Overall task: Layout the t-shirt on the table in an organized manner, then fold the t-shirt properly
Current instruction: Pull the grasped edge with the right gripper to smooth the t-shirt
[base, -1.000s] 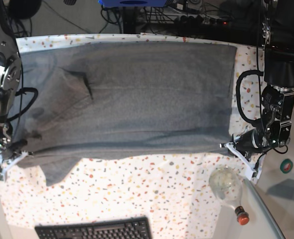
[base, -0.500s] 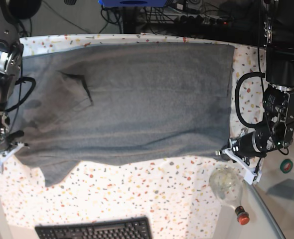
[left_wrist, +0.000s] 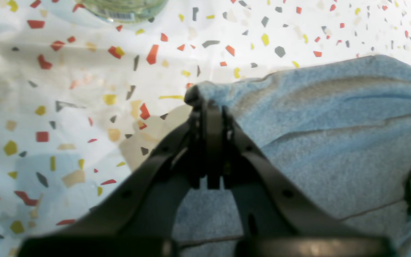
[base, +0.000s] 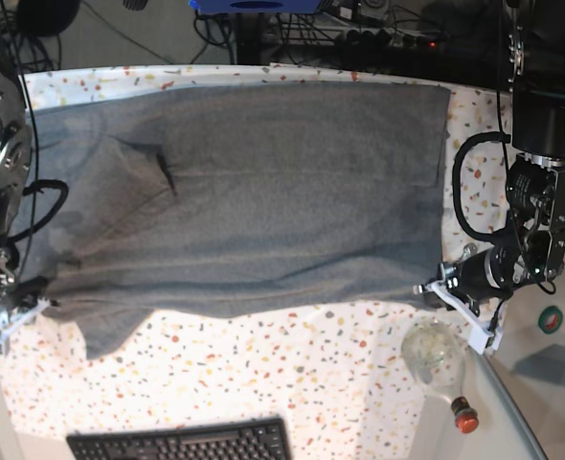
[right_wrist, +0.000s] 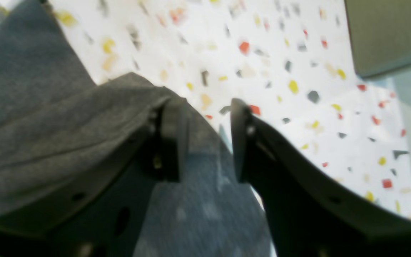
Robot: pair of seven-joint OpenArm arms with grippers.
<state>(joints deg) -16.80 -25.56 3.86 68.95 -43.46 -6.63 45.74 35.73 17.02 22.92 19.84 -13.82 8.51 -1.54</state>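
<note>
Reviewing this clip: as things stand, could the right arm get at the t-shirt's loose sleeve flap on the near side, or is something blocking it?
Probably yes. The right gripper is open at the t-shirt edge, and the sleeve flap lies flat nearby on the table with nothing between.

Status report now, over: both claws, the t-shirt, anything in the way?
Left claw shut on t-shirt corner. Right claw open over shirt edge, gripping nothing. Shirt spread on table, one sleeve rumpled. Glass bottle lies near left claw.
</note>
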